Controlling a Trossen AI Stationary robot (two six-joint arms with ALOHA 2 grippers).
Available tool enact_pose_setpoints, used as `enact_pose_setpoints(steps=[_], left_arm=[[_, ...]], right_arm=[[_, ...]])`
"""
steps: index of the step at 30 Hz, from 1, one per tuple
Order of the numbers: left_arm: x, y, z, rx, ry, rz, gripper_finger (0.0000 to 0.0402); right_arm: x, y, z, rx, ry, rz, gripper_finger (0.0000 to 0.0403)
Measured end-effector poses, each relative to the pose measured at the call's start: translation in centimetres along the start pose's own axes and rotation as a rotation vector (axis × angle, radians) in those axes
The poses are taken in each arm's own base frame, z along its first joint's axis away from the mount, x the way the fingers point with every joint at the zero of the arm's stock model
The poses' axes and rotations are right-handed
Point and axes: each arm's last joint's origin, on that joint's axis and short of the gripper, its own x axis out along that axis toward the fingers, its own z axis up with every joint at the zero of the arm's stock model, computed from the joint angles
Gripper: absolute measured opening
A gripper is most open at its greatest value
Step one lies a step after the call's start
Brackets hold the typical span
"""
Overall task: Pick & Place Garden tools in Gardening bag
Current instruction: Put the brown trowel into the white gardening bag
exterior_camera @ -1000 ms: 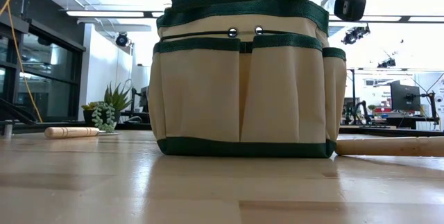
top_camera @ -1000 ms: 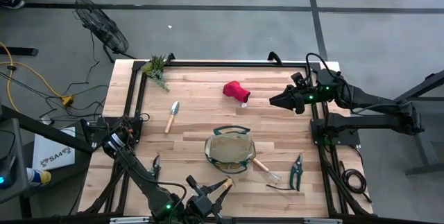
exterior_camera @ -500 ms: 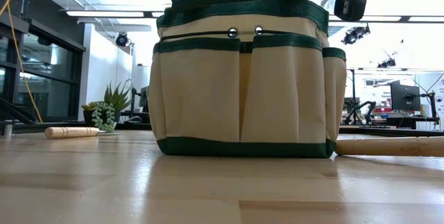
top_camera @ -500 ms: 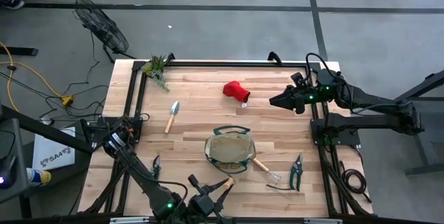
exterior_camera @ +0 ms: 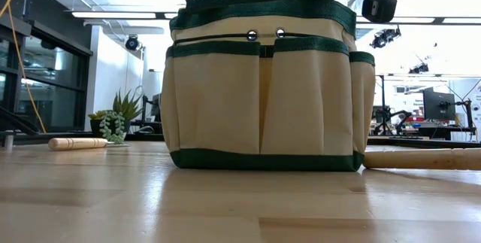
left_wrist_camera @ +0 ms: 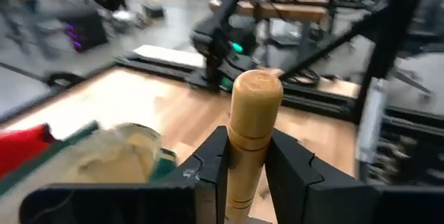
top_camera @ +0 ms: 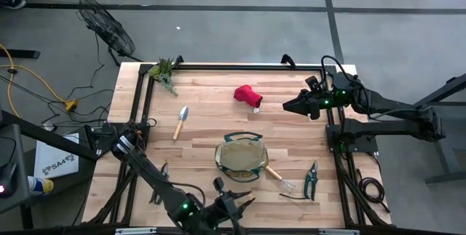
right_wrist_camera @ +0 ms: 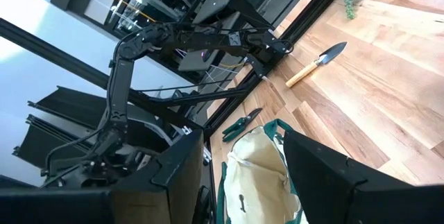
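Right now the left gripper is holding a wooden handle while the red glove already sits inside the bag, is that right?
Not quite. The left gripper does hold a wooden handle, but the high view shows the red glove lying on the table, apart from the bag.

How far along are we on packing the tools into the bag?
Early. Nothing can be seen inside the bag from above. In hand: the left gripper is shut on a wooden tool handle near the table's front edge. Left on the table: a trowel, the red glove, the rake and two pruners. The right gripper waits open beside the glove.
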Motion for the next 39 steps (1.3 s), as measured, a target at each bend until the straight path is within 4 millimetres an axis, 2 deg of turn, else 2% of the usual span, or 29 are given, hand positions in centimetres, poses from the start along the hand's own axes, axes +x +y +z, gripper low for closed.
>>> enact_pose_setpoints(steps=[4, 11, 20, 25, 31, 39], left_arm=[[0.3, 0.6, 0.8, 0.010, 0.046, -0.049, 0.0066], [0.7, 2.1, 2.6, 0.038, 0.042, -0.017, 0.0066], [2.8, 4.2, 4.7, -0.011, 0.034, 0.029, 0.0066], [4.1, 4.8, 5.3, -0.034, 0.067, -0.028, 0.0066], [5.5, 5.2, 6.0, -0.028, 0.084, -0.131, 0.0066], [6.5, 5.6, 6.5, -0.008, 0.063, -0.138, 0.0066]], right_arm=[[0.0, 0.0, -0.1, -0.001, 0.019, 0.014, 0.0193], [0.3, 0.9, -1.1, -0.041, 0.164, 0.135, 0.0193], [0.9, 3.7, -4.6, -0.227, 0.199, 0.186, 0.0193], [1.2, 5.6, -6.9, -0.435, 0.190, 0.240, 0.0193], [2.9, 8.0, -9.3, -0.693, 0.086, 0.346, 0.0193], [5.8, 8.6, -11.0, -0.732, 0.033, 0.366, 0.0193]])
